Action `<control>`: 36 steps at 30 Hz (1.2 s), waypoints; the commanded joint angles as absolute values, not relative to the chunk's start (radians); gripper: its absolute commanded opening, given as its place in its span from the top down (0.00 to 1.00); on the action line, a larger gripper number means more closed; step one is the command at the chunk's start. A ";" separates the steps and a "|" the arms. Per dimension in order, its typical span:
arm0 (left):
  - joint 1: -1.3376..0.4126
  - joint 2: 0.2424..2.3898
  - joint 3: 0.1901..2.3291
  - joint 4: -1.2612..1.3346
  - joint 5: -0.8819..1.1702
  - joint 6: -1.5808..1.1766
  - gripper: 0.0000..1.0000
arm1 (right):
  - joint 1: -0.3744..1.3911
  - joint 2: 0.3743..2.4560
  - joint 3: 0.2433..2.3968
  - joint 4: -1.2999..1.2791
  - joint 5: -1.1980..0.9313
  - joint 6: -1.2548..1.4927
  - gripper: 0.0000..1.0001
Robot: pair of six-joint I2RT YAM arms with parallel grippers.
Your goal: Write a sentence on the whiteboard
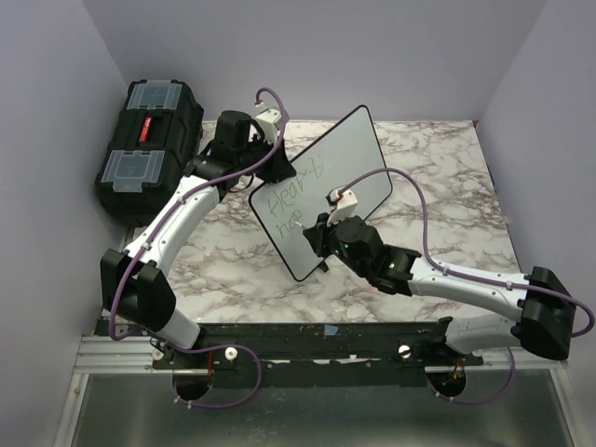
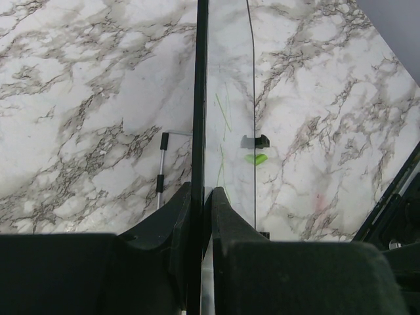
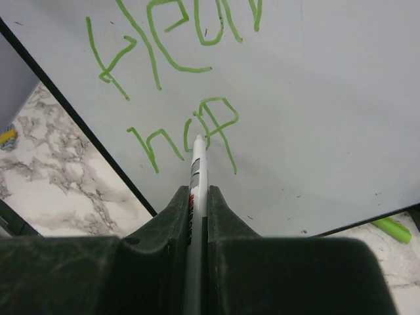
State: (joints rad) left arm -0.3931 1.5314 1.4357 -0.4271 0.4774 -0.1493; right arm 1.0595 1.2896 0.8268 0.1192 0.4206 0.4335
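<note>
Marble table (image 1: 438,186), black toolbox (image 1: 149,140) far left. Whiteboard (image 1: 358,154) stands tilted mid-table, L claw (image 2: 200,197) clenched on its edge. Green sentence (image 1: 291,198): two scrawly lines, hard to read. R claw (image 3: 199,197) grasps white marker (image 3: 197,164), tip on 2nd line.

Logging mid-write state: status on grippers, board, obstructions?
Left gripper shut on whiteboard edge. Right gripper shut on marker, tip on second line of sentence. Nothing in the way.
</note>
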 commanded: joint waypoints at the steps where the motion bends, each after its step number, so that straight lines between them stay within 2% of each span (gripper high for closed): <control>1: -0.408 1.542 1.402 -0.501 0.411 -0.075 1.00 | 1.060 1.220 0.812 0.148 0.411 0.400 0.99; 9: -0.408 1.540 1.403 -0.502 0.411 -0.075 1.00 | 1.061 1.199 0.811 0.157 0.487 0.360 0.99; 15: -0.408 1.545 1.405 -0.503 0.413 -0.075 1.00 | 1.046 1.218 0.829 0.154 0.449 0.338 0.99; 24: -0.408 1.545 1.408 -0.508 0.410 -0.074 1.00 | 0.906 1.166 0.794 0.143 0.324 0.405 0.99; 30: -0.408 1.537 1.411 -0.518 0.405 -0.074 1.00 | 0.717 1.123 0.733 0.144 0.125 0.523 0.99; 36: -0.408 1.527 1.407 -0.517 0.400 -0.076 1.00 | 0.710 1.114 0.716 0.141 0.111 0.528 0.99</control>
State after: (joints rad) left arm -0.3946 1.5291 1.4357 -0.4286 0.4770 -0.1505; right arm 0.7067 1.1267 0.7288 0.1383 0.1837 0.4988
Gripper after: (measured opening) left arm 0.138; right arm 0.131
